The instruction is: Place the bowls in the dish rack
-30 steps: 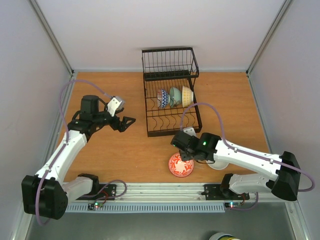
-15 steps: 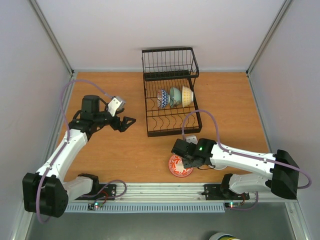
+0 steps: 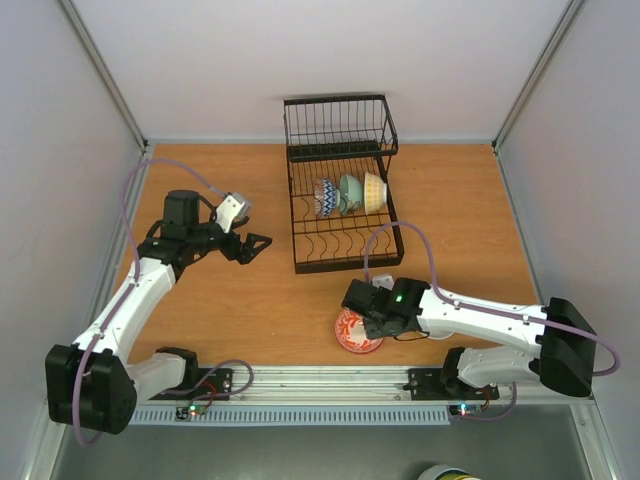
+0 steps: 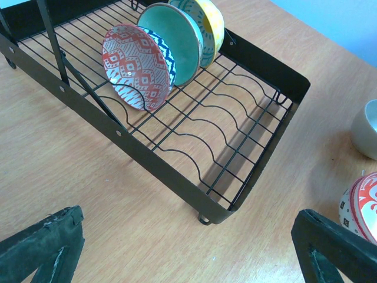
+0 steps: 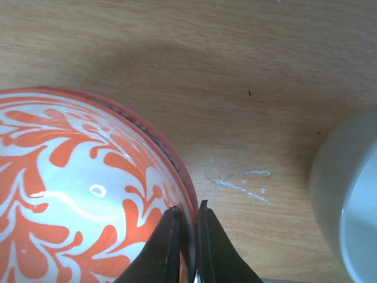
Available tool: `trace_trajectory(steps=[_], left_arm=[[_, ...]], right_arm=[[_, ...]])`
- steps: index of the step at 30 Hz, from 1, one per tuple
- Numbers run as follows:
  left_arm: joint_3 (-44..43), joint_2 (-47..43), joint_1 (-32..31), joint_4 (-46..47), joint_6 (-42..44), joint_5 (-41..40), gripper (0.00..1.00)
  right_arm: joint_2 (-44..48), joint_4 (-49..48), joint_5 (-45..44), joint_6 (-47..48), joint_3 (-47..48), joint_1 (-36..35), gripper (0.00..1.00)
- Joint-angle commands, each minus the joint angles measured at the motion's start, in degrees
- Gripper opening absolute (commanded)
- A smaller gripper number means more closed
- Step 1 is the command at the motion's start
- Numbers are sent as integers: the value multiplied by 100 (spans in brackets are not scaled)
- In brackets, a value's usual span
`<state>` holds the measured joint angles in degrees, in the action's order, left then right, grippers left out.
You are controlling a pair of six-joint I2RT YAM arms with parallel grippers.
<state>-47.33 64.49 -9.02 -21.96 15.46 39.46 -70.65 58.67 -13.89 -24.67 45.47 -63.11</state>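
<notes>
I am watching the right gripper (image 5: 188,207) pinching the rim of the red-patterned bowl (image 5: 70,194), one finger inside and one outside, near the front edge of the table (image 3: 220,300), apart from the dish rack (image 4: 159,168). A plain white bowl (image 5: 347,200) is sitting just beside it. Three bowls (image 3: 345,193) are standing on edge in the rack. The left gripper (image 3: 258,246) is hovering spread wide, left of the rack.
</notes>
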Motion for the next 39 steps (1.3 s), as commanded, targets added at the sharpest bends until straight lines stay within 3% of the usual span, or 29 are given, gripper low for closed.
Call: trace_trajectory(steps=[1,10,18,27,34,39], left_arm=[[21,-24,15,262,80,88,96],[48,-146,14,257,106,153,96],[32,-153,14,221,93,279,96],[-29,-173,14,-36,261,698,96],[-101,-112,14,-167,290,688,96],[-100,-80,14,-148,294,616,96]], right_arm=[[74,128,-42,-45,153,-69,2],[751,589,-162,396,623,-70,1],[906,886,-649,1044,1610,-67,1],[-846,-97,-1537,2017,2981,-5,1],[-2497,-650,-1481,2958,4393,346,1],[-3006,-803,-1406,3298,5129,369,1]])
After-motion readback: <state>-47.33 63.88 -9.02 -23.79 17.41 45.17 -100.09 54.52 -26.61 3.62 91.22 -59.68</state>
